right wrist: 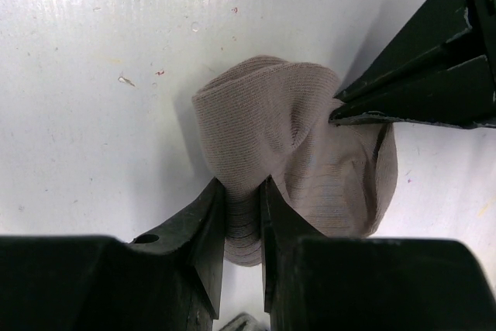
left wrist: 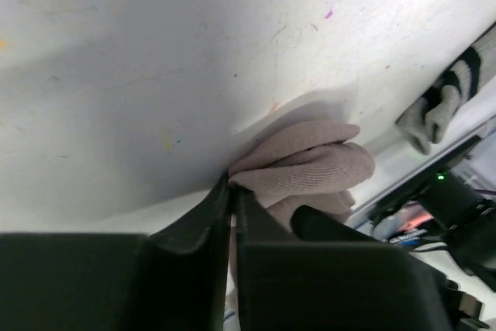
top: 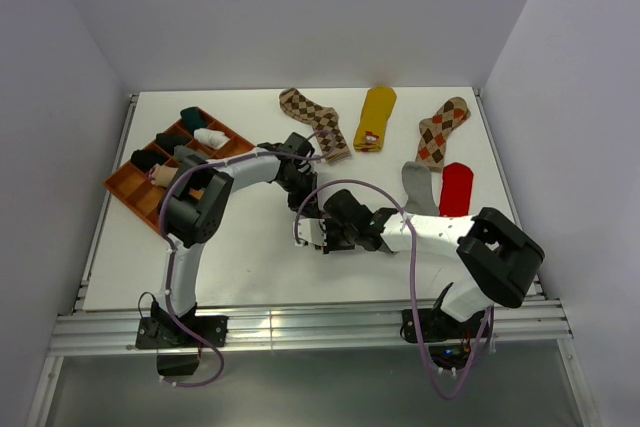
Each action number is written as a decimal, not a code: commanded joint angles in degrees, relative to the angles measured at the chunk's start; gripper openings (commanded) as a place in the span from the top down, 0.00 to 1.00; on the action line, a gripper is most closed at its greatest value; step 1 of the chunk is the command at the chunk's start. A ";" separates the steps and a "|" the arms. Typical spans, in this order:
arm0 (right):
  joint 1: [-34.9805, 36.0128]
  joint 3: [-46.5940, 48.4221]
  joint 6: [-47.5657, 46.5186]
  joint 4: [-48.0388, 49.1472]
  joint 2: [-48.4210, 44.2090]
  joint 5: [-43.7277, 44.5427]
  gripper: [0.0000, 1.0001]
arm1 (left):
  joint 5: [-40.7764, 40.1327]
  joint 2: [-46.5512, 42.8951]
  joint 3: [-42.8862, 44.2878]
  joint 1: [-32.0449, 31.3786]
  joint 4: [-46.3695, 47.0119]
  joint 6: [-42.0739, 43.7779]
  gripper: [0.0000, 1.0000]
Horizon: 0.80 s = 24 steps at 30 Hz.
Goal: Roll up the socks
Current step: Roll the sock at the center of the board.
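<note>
A bunched taupe sock (right wrist: 271, 129) lies on the white table between both grippers. My right gripper (right wrist: 242, 191) is shut on a fold at the sock's near edge. My left gripper (left wrist: 232, 185) is shut on the other edge of the same sock (left wrist: 310, 164), and its black fingertips (right wrist: 345, 110) show at the upper right of the right wrist view. In the top view the two grippers (top: 308, 209) (top: 320, 233) meet at mid-table and cover this sock. Other socks lie flat at the back: two brown argyle (top: 315, 122) (top: 443, 130), mustard yellow (top: 376, 117), grey (top: 420, 187) and red (top: 456, 188).
An orange compartment tray (top: 130, 187) stands at the left with several rolled socks in it. The grey sock's black-striped cuff (left wrist: 457, 91) lies close to the right of the left gripper. Purple cables loop over both arms.
</note>
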 commanded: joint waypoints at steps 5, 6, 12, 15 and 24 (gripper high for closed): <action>-2.36 1.34 0.84 -6.01 -2.05 -2.80 0.88 | -3.75 -0.79 -1.54 0.30 2.75 -1.14 1.00; -3.49 1.70 0.84 -7.16 -2.41 -3.59 0.88 | -4.89 -1.32 -1.89 0.66 2.92 -1.49 1.00; -7.37 5.73 0.57 -16.20 -1.72 -10.71 0.89 | -7.35 -5.72 -4.89 3.47 5.12 -3.60 1.00; -10.26 9.95 0.49 -22.00 1.80 -15.63 0.88 | -9.46 -7.91 -6.90 3.47 6.87 -4.83 1.00; -13.35 21.21 -3.99 -36.69 16.56 -22.92 0.88 | -10.08 -8.62 -9.28 3.56 9.69 -4.92 1.00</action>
